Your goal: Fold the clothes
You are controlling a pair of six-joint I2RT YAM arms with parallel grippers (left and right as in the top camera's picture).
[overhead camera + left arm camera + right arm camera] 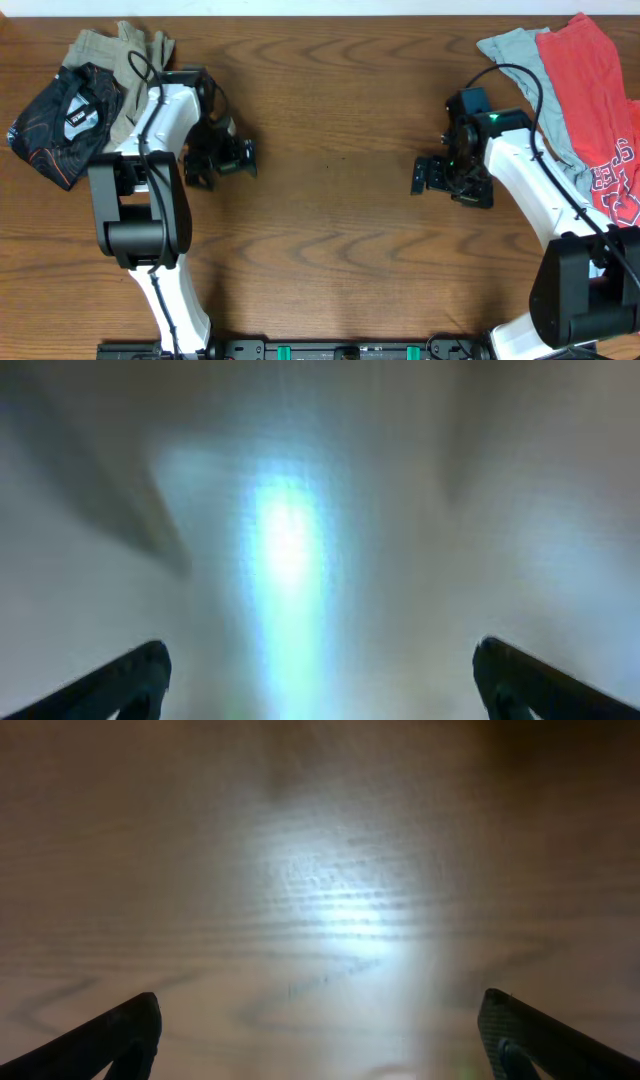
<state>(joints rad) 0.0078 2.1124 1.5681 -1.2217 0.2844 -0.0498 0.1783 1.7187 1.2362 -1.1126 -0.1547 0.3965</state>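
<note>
The black jersey [60, 125], with thin orange contour lines and a white logo patch, lies bunched at the far left of the table, partly over khaki shorts [115, 60]. My left gripper [247, 158] is open and empty over bare wood, well right of the jersey. In the left wrist view its fingertips [320, 680] are spread wide over a blurred, glaring surface. My right gripper [418, 175] is open and empty over bare wood at centre right. In the right wrist view its fingertips [320, 1035] are wide apart above the wood grain.
A grey T-shirt [520, 55] and a red T-shirt [595, 110] lie at the far right, partly under the right arm. The wooden table [330, 230] stretches between the two grippers. The arm bases stand at the front edge.
</note>
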